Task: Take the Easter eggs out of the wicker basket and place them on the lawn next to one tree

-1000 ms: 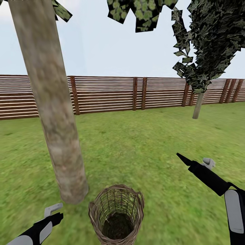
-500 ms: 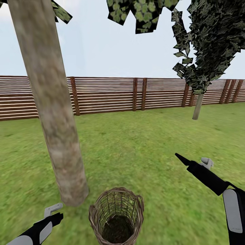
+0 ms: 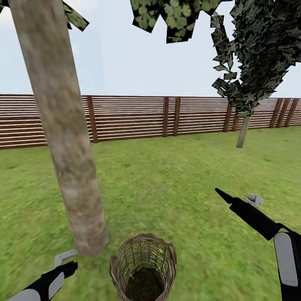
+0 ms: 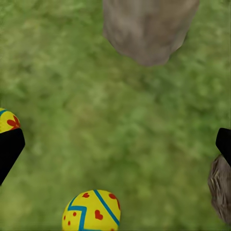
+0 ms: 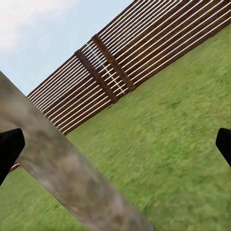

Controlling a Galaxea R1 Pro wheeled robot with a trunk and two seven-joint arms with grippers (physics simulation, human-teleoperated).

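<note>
A: What takes up most of the head view?

B: The lawn (image 3: pixel 175 184), running back to the brown slatted fence (image 3: pixel 129 117) that rings the garden. At about 10 o'clock the tree (image 3: pixel 62 125) rises, a thick grey-brown trunk leaning slightly, its foot on the grass. A thin-trunked tree (image 3: pixel 242 129) with dark foliage stands far off near 2 o'clock.

A: And the wicker basket?

B: The wicker basket (image 3: pixel 143 267) stands upright at 6 o'clock, just beside the foot of the trunk, on its 4 o'clock side. Inside I see only dark weave.

A: The hands?

B: The left hand (image 3: pixel 67 261) hangs low at 7 o'clock, near the trunk's base. In its wrist view the two black fingertips (image 4: pixel 9 149) sit at opposite edges, spread wide, holding nothing. The right hand (image 3: pixel 236 200) is at 4 o'clock, raised over the grass; its fingertips (image 5: pixel 9 147) are likewise far apart and empty.

A: Any eggs?

B: Two Easter eggs show in the left wrist view, lying on the grass: one (image 4: pixel 91 211) between the fingers, another (image 4: pixel 8 120) partly behind a fingertip. Both are near the trunk's foot, outside the basket.
</note>
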